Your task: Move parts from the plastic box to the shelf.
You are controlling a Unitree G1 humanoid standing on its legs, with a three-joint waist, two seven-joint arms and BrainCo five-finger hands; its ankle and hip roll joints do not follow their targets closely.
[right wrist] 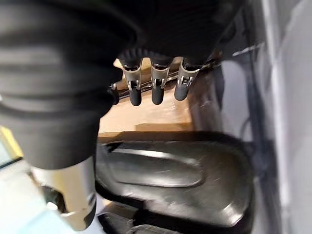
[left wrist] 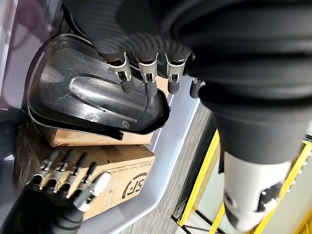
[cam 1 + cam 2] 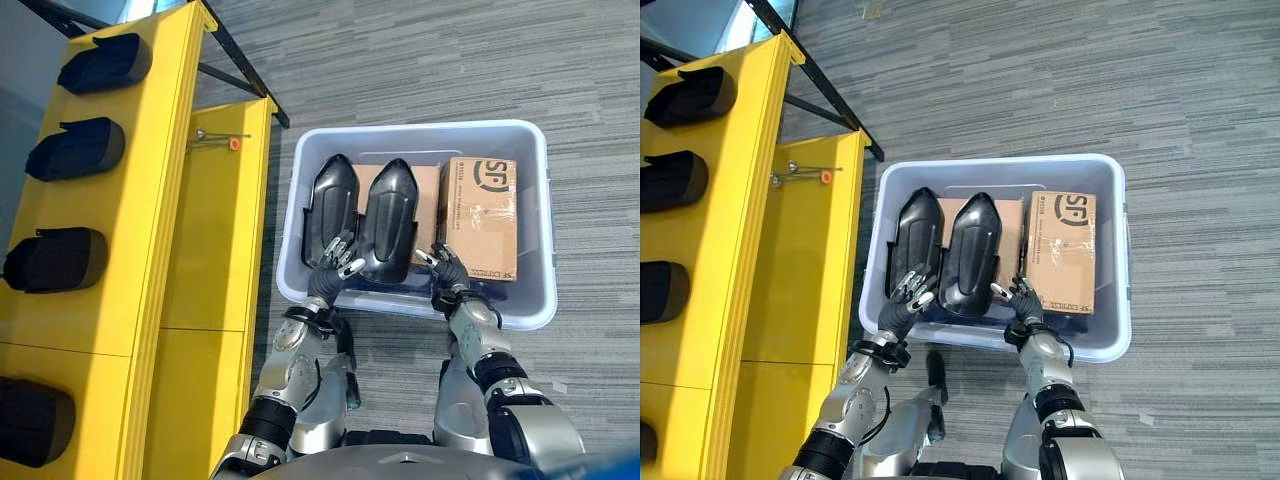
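A: Parts (image 3: 388,215) lie black in the plastic box (image 3: 300,190), nearer one between both hands.
B: Left hand (image 3: 341,262) and right hand (image 3: 443,264) are spread, gripping nothing; press evenly from both ends, then carry to the shelf (image 3: 150,150).

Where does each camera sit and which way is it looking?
Left eye view: head, looking down at plastic box, yellow shelf; both arms show.
Right eye view: same, shifted sideways.
Left wrist view: along left hand at a black part; right hand shows too.
Right wrist view: along right hand at the part.
Shared: that part and cardboard box.
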